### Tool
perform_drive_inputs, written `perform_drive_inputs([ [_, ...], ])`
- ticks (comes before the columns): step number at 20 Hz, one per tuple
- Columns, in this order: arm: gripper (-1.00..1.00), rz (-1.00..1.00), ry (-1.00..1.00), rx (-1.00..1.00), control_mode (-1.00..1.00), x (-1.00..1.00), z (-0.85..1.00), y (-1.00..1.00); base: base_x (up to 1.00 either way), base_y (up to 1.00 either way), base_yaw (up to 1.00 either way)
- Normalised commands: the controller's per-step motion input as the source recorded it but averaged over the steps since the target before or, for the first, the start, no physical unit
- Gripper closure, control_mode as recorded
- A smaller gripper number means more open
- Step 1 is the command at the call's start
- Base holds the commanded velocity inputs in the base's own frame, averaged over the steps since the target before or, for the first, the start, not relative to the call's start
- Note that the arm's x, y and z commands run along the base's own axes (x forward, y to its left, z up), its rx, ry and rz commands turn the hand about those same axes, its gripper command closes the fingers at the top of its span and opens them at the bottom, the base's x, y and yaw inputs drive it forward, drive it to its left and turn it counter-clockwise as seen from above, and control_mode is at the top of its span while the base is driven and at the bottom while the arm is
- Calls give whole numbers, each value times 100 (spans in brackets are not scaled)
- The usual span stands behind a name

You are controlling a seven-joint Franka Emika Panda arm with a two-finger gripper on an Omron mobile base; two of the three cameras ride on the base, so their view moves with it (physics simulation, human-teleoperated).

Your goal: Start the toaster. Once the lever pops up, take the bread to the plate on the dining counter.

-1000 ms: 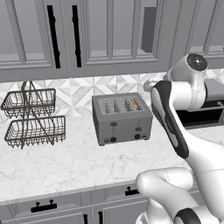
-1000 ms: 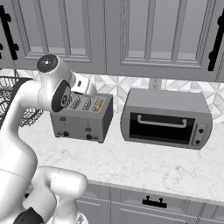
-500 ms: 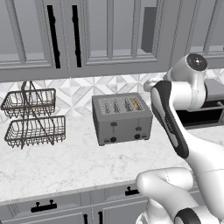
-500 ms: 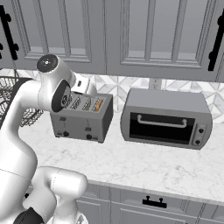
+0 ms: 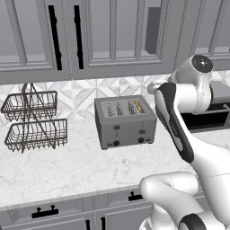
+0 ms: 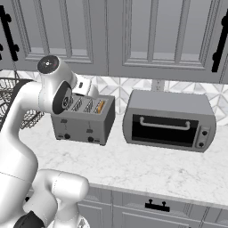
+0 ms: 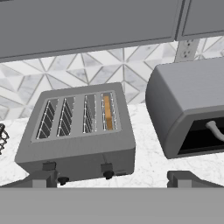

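Note:
The grey four-slot toaster (image 5: pixel 126 128) (image 6: pixel 82 125) (image 7: pixel 78 148) stands on the marble worktop against the tiled wall. An orange-brown slice of bread (image 5: pixel 139 106) (image 6: pixel 100 106) (image 7: pixel 107 113) sits down in its rightmost slot. The left front lever is in its upper position and the right one is pressed lower down, above two dark knobs. My gripper (image 7: pixel 113 179) hangs open and empty above and in front of the toaster, touching nothing. The plate and the dining counter are out of view.
A grey toaster oven (image 5: pixel 220 112) (image 6: pixel 169 120) (image 7: pixel 188 109) stands right of the toaster. A two-tier wire basket rack (image 5: pixel 33 121) (image 6: pixel 9 98) stands to its left. Grey wall cabinets (image 5: pixel 112 36) hang low overhead. Bare worktop (image 6: pixel 147 167) lies in front.

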Motion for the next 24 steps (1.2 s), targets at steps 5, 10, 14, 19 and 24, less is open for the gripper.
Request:
perform_drive_inputs([
  [5,-100,0,0,0,-100,0,0,0,0,0,0],
  [10,-100,0,0,0,-100,0,0,0,0,0,0],
  [14,-100,0,0,0,-100,0,0,0,0,0,0],
  [19,-100,0,0,0,-100,0,0,0,0,0,0],
  [24,-100,0,0,0,-100,0,0,0,0,0,0],
])
